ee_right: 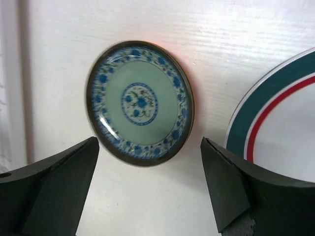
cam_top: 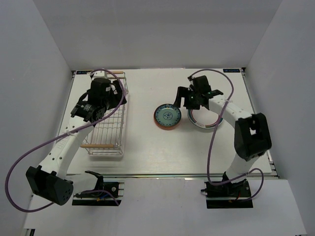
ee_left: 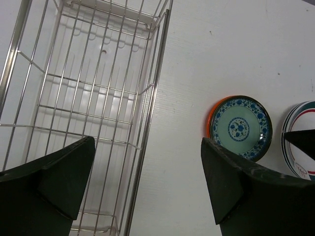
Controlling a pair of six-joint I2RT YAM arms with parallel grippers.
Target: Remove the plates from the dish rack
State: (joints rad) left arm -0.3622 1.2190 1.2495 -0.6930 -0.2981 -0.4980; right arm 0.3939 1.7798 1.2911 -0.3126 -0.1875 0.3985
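White plate (ee_right: 291, 132) — cropped by edge.

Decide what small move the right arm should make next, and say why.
Probably raise the right end effector clear: its jaws stand open above the teal plate, which lies flat atop an orange one, and the visible part of the dish rack holds nothing.

The white table (cam_top: 147, 152) carries a wire dish rack (cam_top: 110, 132) on its left side. Near the middle lies an orange plate (ee_left: 210, 118) with a teal-patterned plate (cam_top: 167, 116) stacked on it. Just beside that stack, to its right and not touching it, lies a white plate (cam_top: 199, 123) with green and red rim bands.
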